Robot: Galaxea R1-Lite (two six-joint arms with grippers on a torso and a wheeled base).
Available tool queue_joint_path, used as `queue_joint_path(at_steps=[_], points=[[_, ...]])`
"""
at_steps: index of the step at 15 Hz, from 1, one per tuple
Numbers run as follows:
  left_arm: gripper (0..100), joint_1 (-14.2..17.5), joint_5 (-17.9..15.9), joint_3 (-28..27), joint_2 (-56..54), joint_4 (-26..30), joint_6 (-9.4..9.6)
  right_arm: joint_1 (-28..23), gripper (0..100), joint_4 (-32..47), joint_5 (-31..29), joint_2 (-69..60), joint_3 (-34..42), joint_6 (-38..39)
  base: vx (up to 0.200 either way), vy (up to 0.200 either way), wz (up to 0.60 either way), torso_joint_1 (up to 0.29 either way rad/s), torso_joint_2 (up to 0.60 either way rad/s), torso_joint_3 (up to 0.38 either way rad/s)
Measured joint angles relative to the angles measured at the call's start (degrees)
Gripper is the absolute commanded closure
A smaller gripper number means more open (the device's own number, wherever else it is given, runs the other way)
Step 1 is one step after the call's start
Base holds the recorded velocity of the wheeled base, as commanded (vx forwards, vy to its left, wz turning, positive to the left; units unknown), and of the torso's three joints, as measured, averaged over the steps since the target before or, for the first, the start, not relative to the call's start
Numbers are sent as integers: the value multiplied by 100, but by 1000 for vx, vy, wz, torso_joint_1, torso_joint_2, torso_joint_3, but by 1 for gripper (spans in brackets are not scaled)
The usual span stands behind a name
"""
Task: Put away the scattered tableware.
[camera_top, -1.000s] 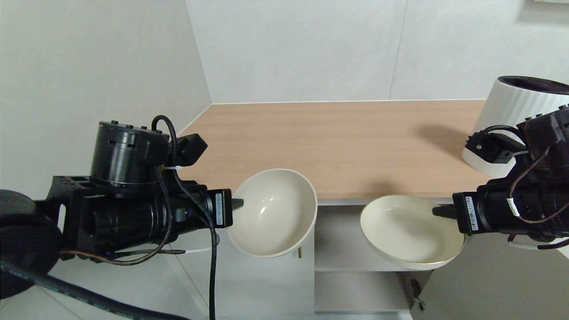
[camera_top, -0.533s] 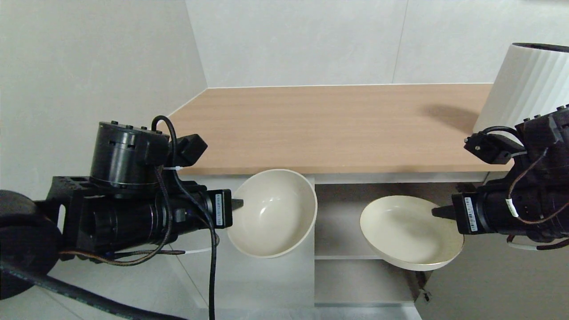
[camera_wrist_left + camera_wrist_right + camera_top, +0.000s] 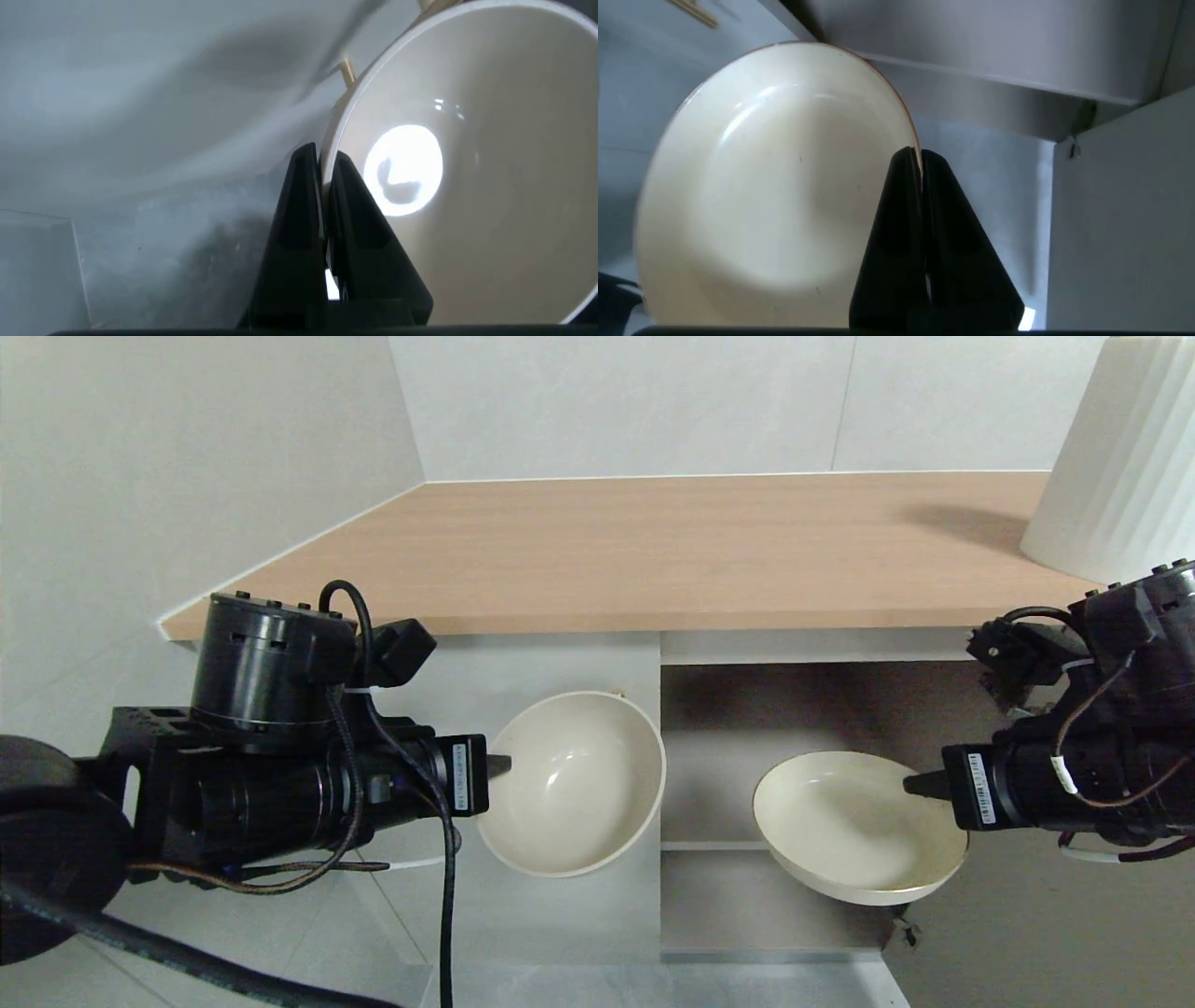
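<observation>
Cream bowl (image 3: 569, 784); cream plate (image 3: 854, 823) (wood-grain countertop (image 3: 653, 551))

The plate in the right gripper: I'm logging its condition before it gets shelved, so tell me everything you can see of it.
The plate is round, shallow and cream, glossy, with a thin darker line along its rim; it looks ceramic. It is empty and clean. The right gripper is shut on its rim, holding it hollow side up in the air before the open cabinet compartment under the wooden countertop, apart from the bowl and touching nothing else.
</observation>
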Motion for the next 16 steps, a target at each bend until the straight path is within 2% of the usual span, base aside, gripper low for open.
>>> queue_joint_path(at_steps=[8,14,16], points=[[100,-13,-2,6,9,-4,-2,0,100,-73,-18,384,4,2,0,0,0,-4,18,10],[100,-18,-2,6,11,-4,-2,-5,100,-763,-119,1473,171,21,0,0,0,0,0,0],[100,-21,-2,6,13,-4,-2,-79,100,-1381,-341,2020,174,62,0,0,0,0,0,0]])
